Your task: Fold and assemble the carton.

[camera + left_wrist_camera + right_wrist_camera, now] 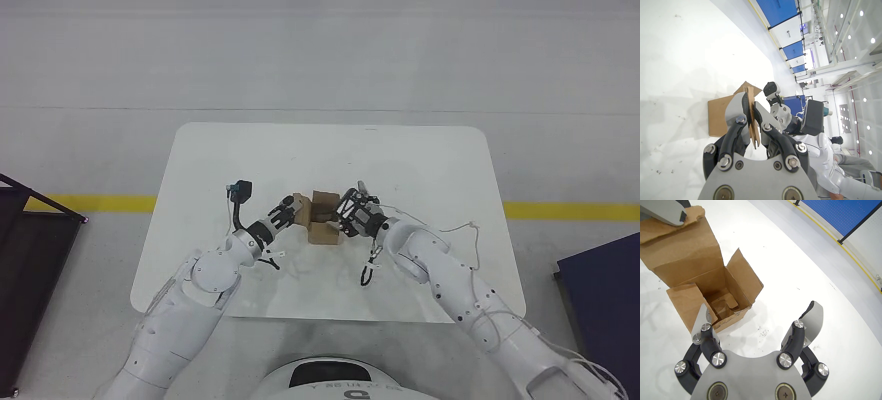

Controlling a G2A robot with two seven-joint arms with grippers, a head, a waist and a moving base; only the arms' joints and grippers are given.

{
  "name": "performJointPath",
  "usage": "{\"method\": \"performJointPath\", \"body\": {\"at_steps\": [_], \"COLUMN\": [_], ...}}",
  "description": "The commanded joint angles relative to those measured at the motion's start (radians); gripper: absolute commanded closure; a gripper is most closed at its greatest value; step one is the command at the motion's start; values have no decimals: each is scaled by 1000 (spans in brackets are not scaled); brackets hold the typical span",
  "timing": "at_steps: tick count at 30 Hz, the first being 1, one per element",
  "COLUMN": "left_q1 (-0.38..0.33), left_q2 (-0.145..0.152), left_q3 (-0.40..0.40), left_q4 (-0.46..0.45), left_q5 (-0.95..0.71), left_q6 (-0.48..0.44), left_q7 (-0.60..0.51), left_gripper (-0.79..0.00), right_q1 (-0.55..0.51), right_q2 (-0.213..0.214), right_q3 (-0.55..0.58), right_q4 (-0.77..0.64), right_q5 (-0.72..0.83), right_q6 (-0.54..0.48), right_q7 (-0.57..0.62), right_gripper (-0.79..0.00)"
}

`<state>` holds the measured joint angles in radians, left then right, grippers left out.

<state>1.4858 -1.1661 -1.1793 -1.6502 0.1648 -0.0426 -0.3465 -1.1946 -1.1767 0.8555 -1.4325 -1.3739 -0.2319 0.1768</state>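
Left pincer [750, 101]: closed flat on the carton's tall flap [753, 123], evidently to steady the box and hold that flap up. Right pincer [759, 311]: spread wide and holding nothing, with one finger [701, 315] at the low side flap [685, 298]; contact not confirmed. Surface [420, 170]: carries the carton [322, 215] near its middle, upright, mouth open, floor panels apparently tucked. Left arm [215, 270] and right arm [450, 275] converge on it from either side. The right is placed, in my judgement, to press the side flap inward.
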Motion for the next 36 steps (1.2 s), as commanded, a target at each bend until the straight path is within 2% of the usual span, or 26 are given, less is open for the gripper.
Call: {"method": "performJointPath", "body": {"at_steps": [1,5,10,22,29,36], "left_q1": [-3,-9,-14,-19,-20,-25], "left_q2": [-1,-3,-5,-9,-12,-13], "left_q3": [1,2,6,10,6,6], "left_q4": [3,4,6,10,12,16], "left_q5": [1,-2,-9,-8,-22,-16], "left_q6": [3,7,10,14,31,33], "left_q7": [1,2,-1,-3,-5,-17], "left_gripper": [0,0,0,0,0,0], "right_q1": [-7,-25,1,196,195,184], "right_q2": [2,12,13,-65,-77,-86], "right_q3": [29,113,164,-13,-47,-68], "right_q4": [-13,-46,-33,224,253,271], "right_q5": [40,109,140,150,116,66], "right_q6": [0,14,24,12,-56,-56], "right_q7": [-34,-82,-44,-3,-55,-63], "right_gripper": [-785,-785,-785,-785,-785,-785]}}
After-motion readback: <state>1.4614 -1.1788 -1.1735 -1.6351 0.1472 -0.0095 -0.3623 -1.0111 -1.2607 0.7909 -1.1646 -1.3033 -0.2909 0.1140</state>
